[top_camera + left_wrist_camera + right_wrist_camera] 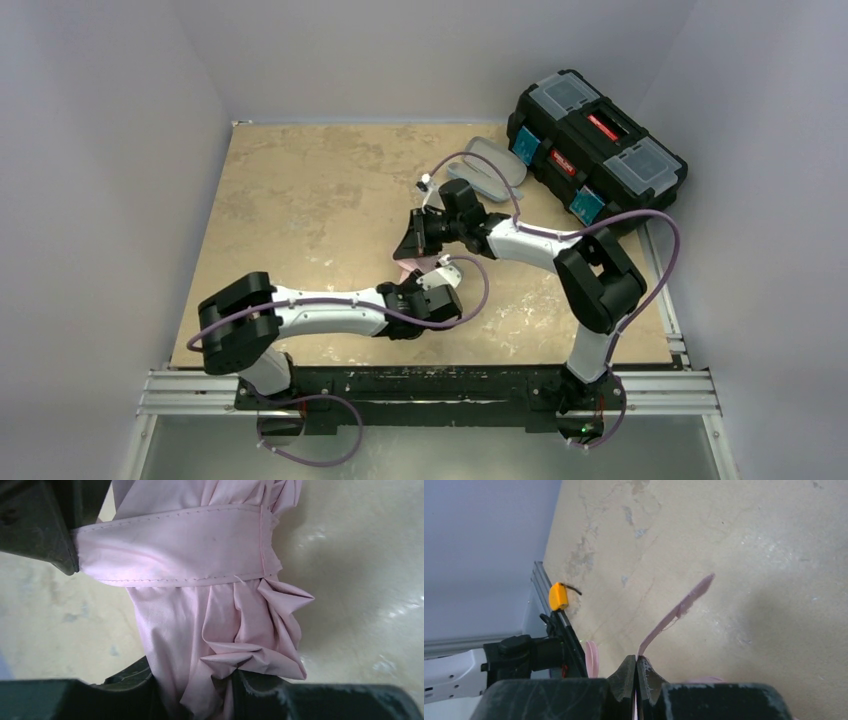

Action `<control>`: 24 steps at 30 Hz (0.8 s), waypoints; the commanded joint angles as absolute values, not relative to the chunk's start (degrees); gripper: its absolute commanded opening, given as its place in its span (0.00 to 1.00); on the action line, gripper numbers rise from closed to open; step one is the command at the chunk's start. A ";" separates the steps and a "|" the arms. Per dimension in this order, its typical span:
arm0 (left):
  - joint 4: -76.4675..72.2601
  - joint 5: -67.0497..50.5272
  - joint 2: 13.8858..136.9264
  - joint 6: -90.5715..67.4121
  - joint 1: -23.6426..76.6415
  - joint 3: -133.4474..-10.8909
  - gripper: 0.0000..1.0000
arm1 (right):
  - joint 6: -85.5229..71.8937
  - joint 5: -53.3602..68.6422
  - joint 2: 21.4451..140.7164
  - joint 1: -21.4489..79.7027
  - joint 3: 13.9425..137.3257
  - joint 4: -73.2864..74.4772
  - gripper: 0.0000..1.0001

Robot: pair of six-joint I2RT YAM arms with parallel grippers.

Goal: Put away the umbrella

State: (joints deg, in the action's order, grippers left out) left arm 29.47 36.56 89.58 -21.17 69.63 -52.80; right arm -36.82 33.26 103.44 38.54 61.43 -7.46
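The umbrella (pixel 220 615) is a bunched roll of pale pink fabric low over the table, with its pink strap (pixel 175 545) wrapped across it. My left gripper (pixel 200 682) is shut on the umbrella's lower folds. The right gripper's dark finger (pixel 45 535) pinches the strap's end at the upper left of the left wrist view. In the right wrist view the right gripper (pixel 636 659) is shut on the strap (pixel 679 609), whose free end sticks up and to the right. From above, a bit of pink umbrella (pixel 412 264) shows between the left gripper (pixel 428 288) and the right gripper (pixel 414 240).
A grey oval case (pixel 495 165) lies at the back of the table, right of centre. A black toolbox (pixel 596 150) sits beyond it at the back right corner. A yellow object (pixel 558 595) lies at the table's rail near the left arm (pixel 499 662).
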 commanded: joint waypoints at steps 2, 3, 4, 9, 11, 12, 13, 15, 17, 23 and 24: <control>32.80 57.22 93.42 -20.01 74.34 -57.50 0.00 | -36.56 37.34 103.50 38.39 69.09 -1.74 0.00; 33.35 59.23 94.66 -20.41 75.08 -57.94 0.00 | -37.01 38.07 104.01 38.34 69.94 -1.89 0.00; 34.30 61.21 96.05 -21.15 75.97 -58.53 0.00 | -37.23 38.86 104.43 38.39 70.99 -1.66 0.00; 47.94 68.21 107.62 -34.10 80.60 -65.13 0.00 | -37.17 42.14 108.25 38.46 69.61 -1.71 0.00; 51.96 67.67 113.80 -37.76 81.97 -68.12 0.00 | -38.23 42.58 109.53 38.74 65.77 -4.61 0.00; 53.07 66.77 116.13 -38.73 82.58 -69.55 0.00 | -38.41 42.39 110.33 38.83 63.91 -5.59 0.00; 53.70 65.95 118.18 -39.43 82.89 -70.75 0.00 | -38.42 41.94 110.73 39.00 62.16 -6.41 0.00; 52.69 63.58 121.20 -38.69 83.79 -71.80 0.00 | -38.31 41.27 112.50 39.09 58.47 -8.21 0.00; 50.57 61.34 123.04 -37.34 84.45 -71.75 0.00 | -38.24 40.13 114.06 39.06 54.75 -10.72 0.00; 50.94 57.07 126.31 -36.97 84.72 -72.74 0.24 | -39.47 36.20 117.23 39.04 43.09 -21.54 0.00; 50.93 56.25 125.86 -37.00 84.73 -72.46 0.35 | -40.06 35.62 117.53 39.08 41.34 -23.81 0.00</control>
State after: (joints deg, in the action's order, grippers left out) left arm 54.41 64.75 124.20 -35.35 84.40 -71.53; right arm -41.34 42.68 111.39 37.76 50.57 -21.45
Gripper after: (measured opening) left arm 0.306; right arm 0.001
